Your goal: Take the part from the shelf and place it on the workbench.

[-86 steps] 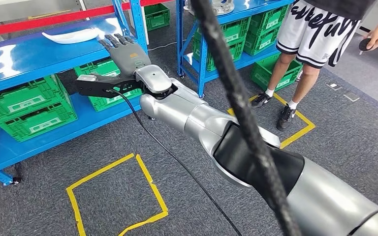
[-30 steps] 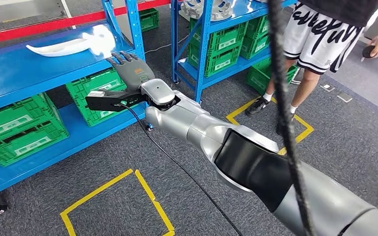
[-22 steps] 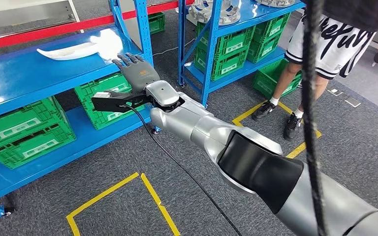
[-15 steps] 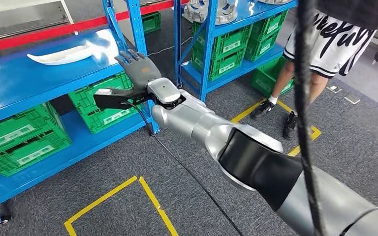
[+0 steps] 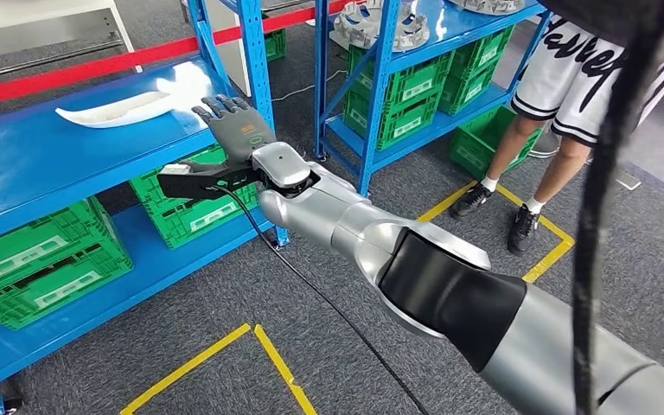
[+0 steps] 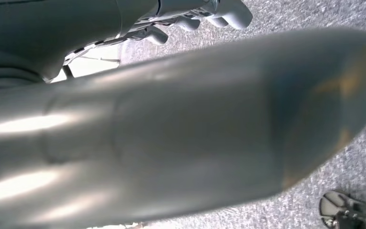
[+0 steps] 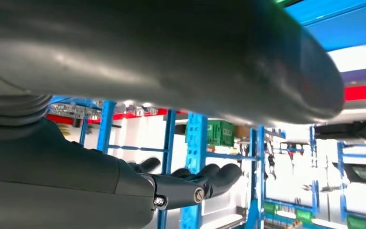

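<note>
White and glossy, the curved part (image 5: 119,110) lies flat on the upper deck of the blue shelf (image 5: 43,164), untouched, so the task is at its start: nothing has been picked up, and the whole sequence of grasp, lift, carry and placing on the workbench is left to do. The right hand (image 5: 235,128) is stretched out over the front edge of the shelf deck, palm down, with its dark fingers (image 5: 220,105) extended and slightly apart, holding nothing; the right wrist view shows the same straight, empty fingers against the blue uprights. It sits near the part's broader end but apart from it, with a gap of bare blue deck between. The part is a long, shallow, blade-like shell whose long axis runs roughly along the length of the shelf; its narrow tip points away from the hand, toward the left of the head view, and its wider end faces the hand. The left hand (image 6: 205,19) hangs over grey carpet in the left wrist view, its fingers seeming loosely curled, though the blur makes this uncertain. A person (image 5: 571,78) in patterned shorts stands in front of the second rack (image 5: 380,86), which holds green crates (image 5: 402,104).
</note>
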Motion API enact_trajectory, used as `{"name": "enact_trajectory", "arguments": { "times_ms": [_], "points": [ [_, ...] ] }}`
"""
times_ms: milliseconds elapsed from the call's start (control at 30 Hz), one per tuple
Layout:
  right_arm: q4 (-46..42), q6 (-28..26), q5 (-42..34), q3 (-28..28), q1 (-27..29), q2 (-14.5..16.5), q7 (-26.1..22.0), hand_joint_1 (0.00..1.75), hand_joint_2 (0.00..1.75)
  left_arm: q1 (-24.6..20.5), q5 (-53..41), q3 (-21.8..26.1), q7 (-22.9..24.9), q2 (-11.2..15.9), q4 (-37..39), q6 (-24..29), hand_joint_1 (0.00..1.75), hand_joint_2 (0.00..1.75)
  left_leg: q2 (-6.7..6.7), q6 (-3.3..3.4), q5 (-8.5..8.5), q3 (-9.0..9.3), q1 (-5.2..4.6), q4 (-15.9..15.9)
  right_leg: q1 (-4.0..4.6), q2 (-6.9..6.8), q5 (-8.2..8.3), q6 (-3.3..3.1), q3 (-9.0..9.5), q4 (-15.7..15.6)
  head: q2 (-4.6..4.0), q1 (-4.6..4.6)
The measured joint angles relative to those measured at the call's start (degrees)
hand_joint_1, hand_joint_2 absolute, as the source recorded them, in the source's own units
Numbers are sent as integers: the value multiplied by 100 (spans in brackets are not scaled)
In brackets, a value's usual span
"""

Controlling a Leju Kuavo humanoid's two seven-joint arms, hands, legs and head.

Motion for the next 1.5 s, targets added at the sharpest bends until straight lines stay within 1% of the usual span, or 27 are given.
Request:
{"name": "enact_trajectory", "arguments": {
  "times_ms": [67, 133, 167, 200, 233, 300, 367, 467, 533, 633, 667, 700, 733, 767, 800, 867, 900, 1000, 1067, 1133, 1167, 1200, 1233, 1333, 1367, 1400, 1500],
  "points": [
    [0, 4, 21, 1, -7, 4, 10, 0, 0, -3, 14, 1, -8, 2, -5, 0, 0, 0, -9, 55, -66, 83, 6, -18, -15, -15, -86, 56, -442, 670, 0, 22],
    [1, 17, 36, 2, 9, 11, 11, 0, 0, 2, 20, 2, -18, 4, -7, 0, 0, 0, -18, 80, -155, 167, -1, -21, -22, -16, -363, 84, -939, 1303, 0, 36],
    [2, 26, 38, 2, 24, 14, 11, 0, 0, 5, 20, 2, -22, 4, -6, 0, 0, 0, -27, 82, -202, 220, -6, -21, -22, -16, -442, 79, -1095, 1421, 0, 41],
    [2, 32, 40, 2, 35, 14, 11, 0, 0, 9, 20, 2, -27, 4, -5, 0, 0, 0, -38, 78, -254, 284, -13, -21, -18, -16, -394, 58, -1158, 1351, 0, 45],
    [2, 37, 42, 2, 38, 14, 11, 0, 0, 11, 20, 3, -32, 4, -5, 0, 0, 0, -48, 72, -309, 361, -23, -21, -7, -16, -198, 21, -1118, 1080, 0, 50],
    [2, 39, 46, 3, 34, 14, 10, 0, 0, 14, 21, 4, -37, -5, -2, 0, 0, 0, -59, 51, -421, 511, -44, -25, 47, -16, 399, -98, -886, 266, 0, 45],
    [1, 42, 54, 5, 26, 19, 7, 0, 0, 8, 28, 4, -42, -19, -2, 2, 0, 0, -67, 1, -506, 588, -49, -58, 110, -15, 643, -180, -721, -236, 0, 38],
    [-5, 44, 60, 7, 20, 32, 10, 0, 0, 11, 43, 5, -45, -22, -5, 3, 0, 0, -58, -111, -515, 674, -46, -27, 115, -10, 602, -230, -546, -387, 0, 55],
    [-11, 48, 70, 7, 0, 48, 14, 0, 0, 16, 44, 6, -52, -26, -3, 2, 0, 0, -40, -160, -581, 593, -48, 257, 84, -12, 575, -290, -377, -441, 0, 35],
    [-15, 68, 90, 7, -3, 92, 13, 0, 0, 10, 43, 7, -62, -19, -3, 2, 0, 0, -25, -217, -920, -32, -48, 1185, 78, -3, 453, -332, -218, -445, 0, 13],
    [-15, 74, 96, 7, 15, 102, 14, 0, 0, 17, 42, 7, -61, -12, -3, 2, 0, 0, -24, -224, -1015, -228, -49, 1375, 79, 4, 395, -330, -164, -438, 0, 14],
    [-14, 79, 98, 7, 31, 105, 15, 0, 0, 29, 42, 8, -61, -7, -4, 2, 0, 0, -22, -223, -1013, -334, -49, 1377, 78, 10, 333, -323, -103, -426, 0, 14],
    [-14, 80, 102, 7, 40, 107, 17, 0, 0, 40, 42, 9, -61, -3, -4, 2, 0, 0, -20, -217, -885, -355, -48, 1207, 76, 15, 267, -313, -38, -409, 0, 13],
    [-14, 81, 105, 7, 43, 108, 17, 0, 0, 47, 42, 10, -61, 1, -4, 2, 0, 0, -17, -215, -640, -314, -47, 909, 73, 16, 196, -301, 27, -387, 0, 13],
    [-14, 82, 107, 7, 42, 112, 18, 0, 0, 54, 42, 10, -62, 5, -4, 2, 0, 0, -12, -204, -303, -257, -49, 544, 75, 14, 121, -280, 78, -360, 0, 9],
    [-14, 87, 110, 8, 35, 124, 20, 0, 0, 57, 43, 10, -63, 13, -4, 2, 0, 0, -3, -139, 81, -168, -67, 53, 90, 16, 0, -229, 127, -322, 0, -8],
    [-14, 90, 110, 9, 31, 130, 22, 0, 0, 60, 43, 10, -64, 14, -4, 2, 0, 0, -4, -91, 145, -148, -78, -50, 98, 17, -37, -194, 137, -303, 0, -16],
    [-16, 89, 110, 10, 10, 136, 28, 0, 0, 64, 46, 10, -63, 7, -5, 2, 0, 0, -19, 26, 80, -30, -64, -72, 97, 13, -70, -106, 126, -174, 0, -9],
    [-16, 86, 110, 10, -14, 135, 28, 0, 0, 60, 49, 10, -65, 6, -10, 2, 0, 0, -23, 73, 25, 63, -37, -90, 69, 0, -147, -28, -170, 333, 0, 9],
    [-16, 86, 110, 11, -7, 135, 25, 0, 0, 56, 53, 10, -65, 11, -12, 2, 0, 0, -24, 90, -57, 137, -30, -92, 23, -8, -399, 48, -690, 1088, 0, 23],
    [-16, 87, 110, 11, 12, 135, 26, 0, 0, 60, 55, 10, -65, 11, -12, 2, 0, 0, -25, 88, -105, 185, -27, -92, 1, -11, -514, 69, -909, 1339, 0, 26],
    [-16, 89, 110, 11, 33, 134, 27, 0, 0, 65, 56, 10, -64, 10, -11, 2, 0, 0, -29, 81, -156, 245, -24, -91, -15, -12, -530, 77, -1040, 1401, 0, 29],
    [-16, 89, 110, 11, 45, 133, 31, 0, 0, 72, 57, 11, -63, 9, -10, 2, 0, 0, -34, 67, -212, 318, -20, -90, -25, -14, -411, 73, -1062, 1247, 0, 32],
    [-16, 88, 110, 11, 43, 126, 36, 0, 0, 78, 57, 13, -64, 2, -9, 2, 0, 0, -40, 13, -364, 519, -13, -97, -30, -21, 384, 11, -778, 179, 0, 43],
    [-16, 87, 110, 11, 42, 125, 36, 0, 0, 78, 57, 13, -64, 0, -9, 2, 0, 0, -39, 3, -388, 548, -12, -100, -29, -23, 550, -3, -712, -34, 0, 44],
    [-16, 87, 110, 11, 42, 123, 36, 0, 0, 78, 57, 13, -64, -1, -9, 2, 0, 0, -38, -1, -398, 555, -12, -101, -28, -25, 621, -10, -688, -116, 0, 43],
    [-16, 87, 110, 11, 42, 122, 36, 0, 0, 79, 57, 13, -64, -1, -9, 2, 0, 0, -38, -2, -402, 552, -12, -104, -28, -27, 652, -12, -681, -148, 0, 43]
  ]
}}
